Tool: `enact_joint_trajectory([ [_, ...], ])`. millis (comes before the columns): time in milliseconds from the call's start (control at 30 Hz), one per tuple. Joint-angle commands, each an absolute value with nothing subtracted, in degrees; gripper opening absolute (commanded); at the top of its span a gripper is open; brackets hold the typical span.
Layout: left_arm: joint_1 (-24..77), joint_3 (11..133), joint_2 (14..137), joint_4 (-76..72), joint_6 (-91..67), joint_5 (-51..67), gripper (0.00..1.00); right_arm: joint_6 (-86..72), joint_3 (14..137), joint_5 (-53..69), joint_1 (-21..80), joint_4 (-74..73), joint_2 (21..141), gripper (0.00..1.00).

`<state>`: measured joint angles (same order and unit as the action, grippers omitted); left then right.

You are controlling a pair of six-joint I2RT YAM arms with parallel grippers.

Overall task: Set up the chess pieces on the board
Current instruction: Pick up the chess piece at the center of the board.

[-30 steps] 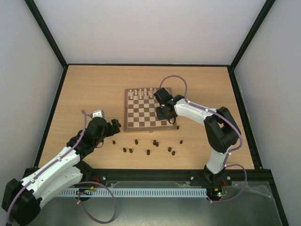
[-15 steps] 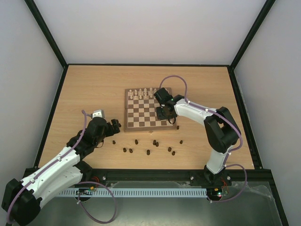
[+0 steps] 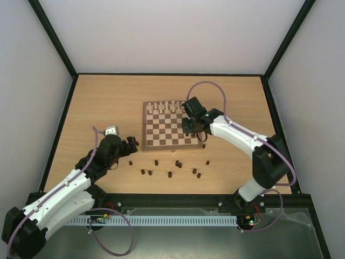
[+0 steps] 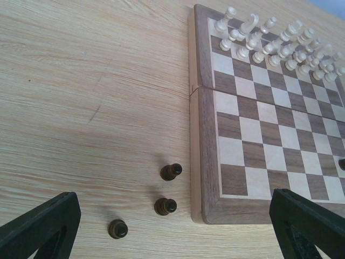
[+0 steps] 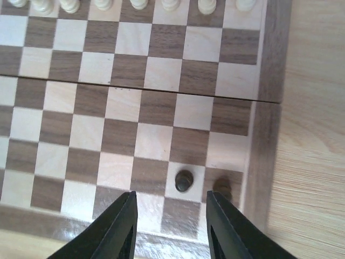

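Observation:
The board (image 3: pixel 161 132) lies mid-table, with cream-white chessmen along its far rows. My right gripper (image 3: pixel 192 129) hovers open and empty over the board's near right corner. In the right wrist view it (image 5: pixel 171 218) stands above two dark chess pieces: one (image 5: pixel 184 181) on a light square, one (image 5: pixel 222 189) on the corner-side dark square. Several dark pieces (image 3: pixel 170 174) lie scattered on the table in front of the board. My left gripper (image 3: pixel 131 144) is open and empty, left of the board's near left corner (image 4: pixel 215 210). Three dark pieces (image 4: pixel 165 206) stand before it.
The cream-white chessmen (image 4: pixel 269 43) fill the board's far two rows, also seen at the top of the right wrist view (image 5: pixel 137 4). One dark piece (image 3: pixel 207 162) sits on the table right of the board. Black frame rails edge the table.
My right arm has swung its elbow out to the right and its gripper has shifted slightly right over the board's corner. The left arm has not moved.

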<state>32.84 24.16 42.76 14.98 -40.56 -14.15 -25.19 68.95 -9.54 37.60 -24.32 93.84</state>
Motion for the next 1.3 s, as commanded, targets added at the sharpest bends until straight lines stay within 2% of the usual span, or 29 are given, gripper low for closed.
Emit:
enact_joint_trajectory([
  [0, 32.96, 25.72, 41.52, 16.64, -40.9, -14.42, 0.99, -26.49, 64.49, -11.13, 38.0, -28.37, 87.07, 0.39],
  [100, 32.96, 25.9, 41.2, 16.87, -40.93, -14.29, 0.99, -28.28, 59.21, -12.71, 37.98, -28.74, 82.92, 0.49],
  [200, 32.9, 25.79, 41.6, 16.17, -40.78, -13.95, 0.99, -30.07, 54.8, -14.05, 37.71, -27.86, 80.46, 0.53],
  [367, 32.95, 26.07, 43.93, 14.88, -40.21, -12.96, 0.99, -31.78, 50.82, -11.27, 34.44, -24.83, 80.38, 0.49],
  [533, 32.91, 26.03, 43.84, 14.85, -39.66, -12.82, 0.99, -32.17, 48.0, -9.03, 32.17, -22.22, 81.99, 0.4],
  [1267, 32.95, 25.11, 42.66, 15.21, -39.42, -14.28, 0.99, -31.64, 45.13, -10.47, 28.88, -19.06, 86.53, 0.32],
])
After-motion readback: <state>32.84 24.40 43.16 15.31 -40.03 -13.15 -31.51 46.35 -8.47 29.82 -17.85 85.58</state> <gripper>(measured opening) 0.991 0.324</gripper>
